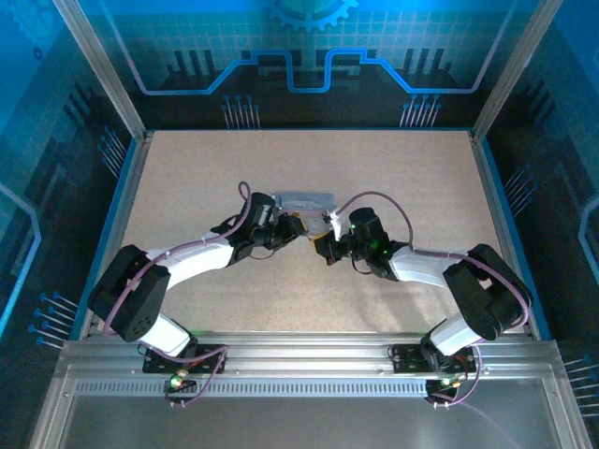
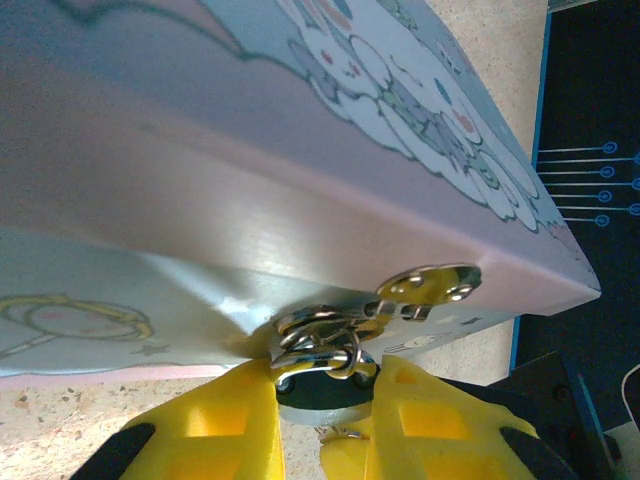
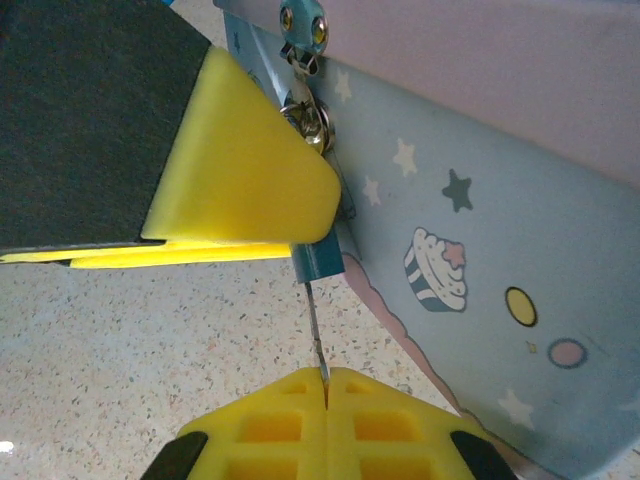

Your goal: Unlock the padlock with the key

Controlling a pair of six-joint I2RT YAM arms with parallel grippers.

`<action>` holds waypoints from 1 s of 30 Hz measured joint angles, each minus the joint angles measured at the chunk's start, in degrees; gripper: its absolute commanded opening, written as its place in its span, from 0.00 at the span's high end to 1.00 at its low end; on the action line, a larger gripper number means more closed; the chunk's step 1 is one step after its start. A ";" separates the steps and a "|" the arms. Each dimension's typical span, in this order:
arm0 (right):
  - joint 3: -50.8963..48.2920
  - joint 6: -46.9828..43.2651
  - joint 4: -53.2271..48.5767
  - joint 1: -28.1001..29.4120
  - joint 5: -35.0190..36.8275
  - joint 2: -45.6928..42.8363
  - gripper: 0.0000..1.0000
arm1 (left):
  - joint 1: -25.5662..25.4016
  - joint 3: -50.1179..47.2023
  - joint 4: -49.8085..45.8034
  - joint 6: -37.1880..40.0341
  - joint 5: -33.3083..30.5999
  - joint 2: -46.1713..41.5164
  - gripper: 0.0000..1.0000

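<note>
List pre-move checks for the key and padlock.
1. Left end effector clamped on padlock: ok.
2. Right end effector shut on key: ok.
3. Key tip lined up at padlock's underside: ok.
4. Key fully seated in keyway: cannot tell.
5. Shackle hooked through hasp on tin box: ok.
</note>
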 measured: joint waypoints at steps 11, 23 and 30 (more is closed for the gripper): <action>0.00 0.37 0.00 -0.28 0.02 0.00 1.00 | -0.04 0.00 0.39 -0.63 0.00 0.00 0.91; 0.00 0.61 0.02 -0.76 0.02 0.00 1.00 | -0.04 0.00 0.39 -0.68 0.00 0.00 0.91; 0.00 1.07 0.70 -0.90 -0.04 0.00 1.00 | -0.04 0.00 0.46 -0.68 0.00 0.00 0.91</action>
